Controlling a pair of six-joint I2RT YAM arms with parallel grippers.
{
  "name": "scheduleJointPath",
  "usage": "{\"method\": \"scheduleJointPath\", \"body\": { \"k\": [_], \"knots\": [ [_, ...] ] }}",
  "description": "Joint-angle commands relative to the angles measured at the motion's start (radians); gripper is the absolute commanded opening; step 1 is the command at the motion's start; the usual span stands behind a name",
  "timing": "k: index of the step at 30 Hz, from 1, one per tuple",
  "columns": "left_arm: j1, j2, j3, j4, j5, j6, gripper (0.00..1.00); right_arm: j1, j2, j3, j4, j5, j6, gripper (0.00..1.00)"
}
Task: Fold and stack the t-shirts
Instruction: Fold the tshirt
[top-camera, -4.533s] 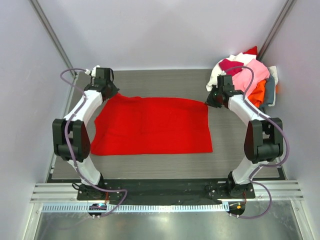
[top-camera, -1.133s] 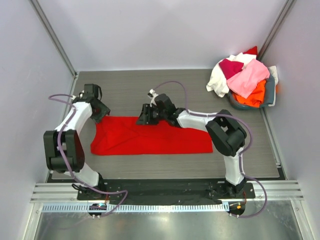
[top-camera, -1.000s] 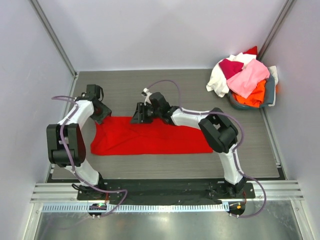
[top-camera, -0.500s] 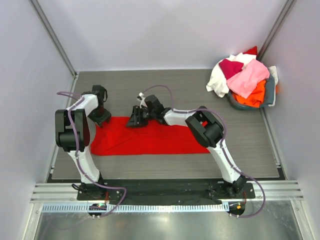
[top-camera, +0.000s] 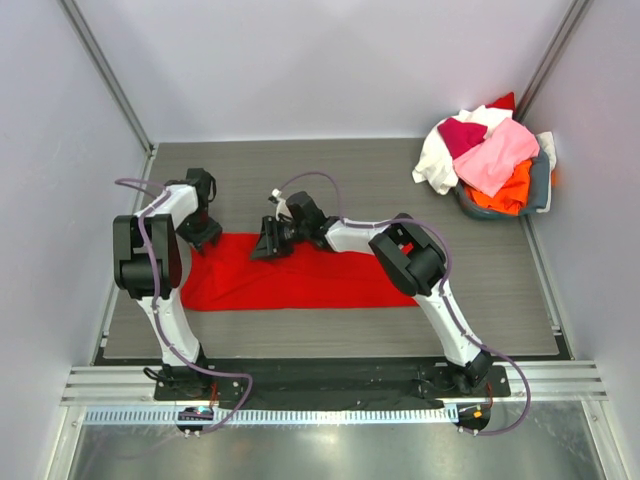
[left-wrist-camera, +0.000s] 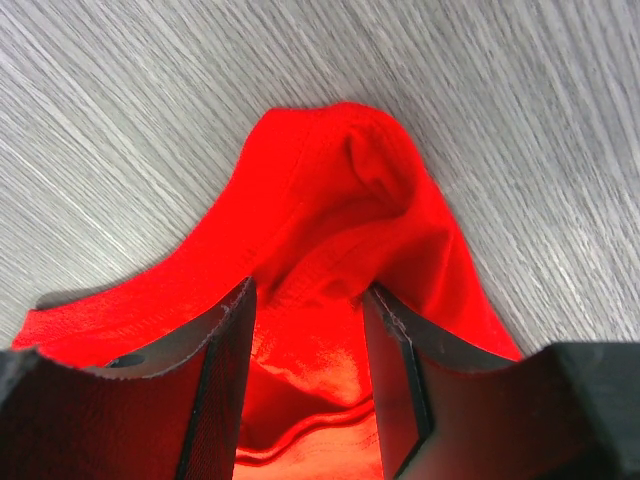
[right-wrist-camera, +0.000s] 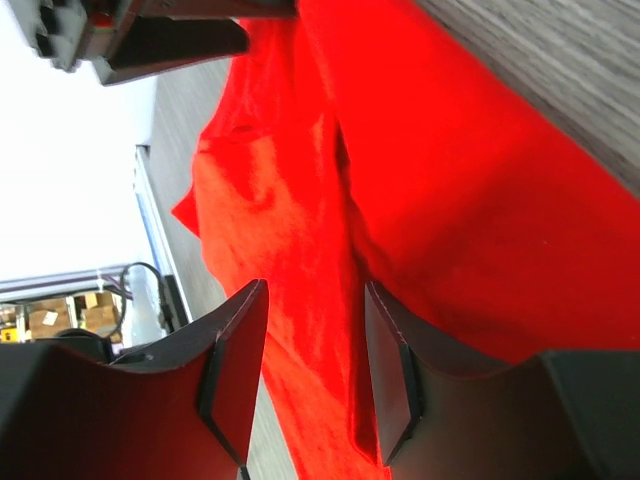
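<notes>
Standing in the far right corner of the table (top-camera: 400, 175), the grey basket (top-camera: 541, 178) held a loose heap of t-shirts that rose well above its rim. A pink t-shirt (top-camera: 497, 155) lay on top of the heap. A magenta one (top-camera: 462, 132) was just behind it, and a white one (top-camera: 437, 160) hung over the left side of the basket down to the table. An orange t-shirt (top-camera: 505, 192) showed under the pink one at the near side, and a small red corner (top-camera: 503, 101) stuck out at the very back.

The bright red t-shirt (top-camera: 300, 280) was not in the basket. It lay on the table in front of the arms as a long, low band, well apart from the heap.

The left gripper (top-camera: 203, 235) was at the far left corner of this band. Its fingers (left-wrist-camera: 225, 370) stood apart, with a raised bunch of red cloth between them that touched both. I could not tell whether they squeezed it.

The right gripper (top-camera: 265, 245) reached far across to the left and was over the far edge of the red t-shirt, near the left gripper. Its fingers (right-wrist-camera: 235, 370) were spread, and the red cloth with a crease lay flat below the gap.
</notes>
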Motion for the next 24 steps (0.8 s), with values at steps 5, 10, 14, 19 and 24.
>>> {"method": "scheduleJointPath", "body": {
  "k": [5,10,14,19,24],
  "knots": [
    [0.002,0.018,0.026,-0.03,-0.065,-0.006,0.49,0.008,0.052,0.14,-0.111,-0.031,-0.067,0.49],
    [0.002,0.021,0.043,-0.03,-0.068,0.005,0.49,0.008,0.088,0.154,-0.099,-0.141,-0.063,0.46],
    [0.002,0.042,0.078,-0.051,-0.073,0.009,0.49,0.011,0.066,0.119,-0.073,-0.207,-0.061,0.44],
    [0.003,0.067,0.124,-0.073,-0.081,0.014,0.49,0.013,0.022,0.064,-0.046,-0.241,-0.078,0.4],
    [0.006,0.093,0.155,-0.088,-0.088,0.017,0.49,0.014,-0.017,0.033,-0.036,-0.29,-0.098,0.32]
  ]
}}
